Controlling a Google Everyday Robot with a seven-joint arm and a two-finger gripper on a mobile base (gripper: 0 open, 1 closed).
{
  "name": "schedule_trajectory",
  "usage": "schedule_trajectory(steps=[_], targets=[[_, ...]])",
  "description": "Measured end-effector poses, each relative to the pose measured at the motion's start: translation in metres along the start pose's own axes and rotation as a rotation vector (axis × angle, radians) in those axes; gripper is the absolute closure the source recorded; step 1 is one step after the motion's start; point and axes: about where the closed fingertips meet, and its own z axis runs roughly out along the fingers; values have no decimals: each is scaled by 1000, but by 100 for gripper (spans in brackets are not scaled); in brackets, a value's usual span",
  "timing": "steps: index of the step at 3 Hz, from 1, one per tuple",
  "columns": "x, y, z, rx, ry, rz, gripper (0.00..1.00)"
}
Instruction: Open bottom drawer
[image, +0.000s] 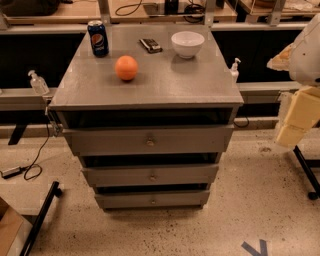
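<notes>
The grey cabinet (150, 85) has three drawers stacked at its front. The bottom drawer (125, 200) is the narrowest and shortest front, just above the floor, with a small round metal knob (153, 201) at its centre. A dark gap shows above its front panel. The mid-sized drawer front (120, 175) and the tallest top drawer front (110, 141) sit above it. My gripper (293, 122) hangs at the far right of the view as pale yellow blocks below the white arm. It is to the right of the cabinet, higher than its top, and touches nothing.
On the cabinet top stand a Pepsi can (98, 38), an orange (126, 67), a white bowl (187, 44) and a small dark packet (150, 45). Pump bottles (38, 82) (234, 69) flank the cabinet. Black stand legs (42, 215) (306, 172) and a cable (35, 167) lie on the floor.
</notes>
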Motion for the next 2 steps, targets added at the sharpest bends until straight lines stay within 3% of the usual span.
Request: schedule_trajectory(steps=[2], targets=[[-2,-2,17,16,0,-15,0]])
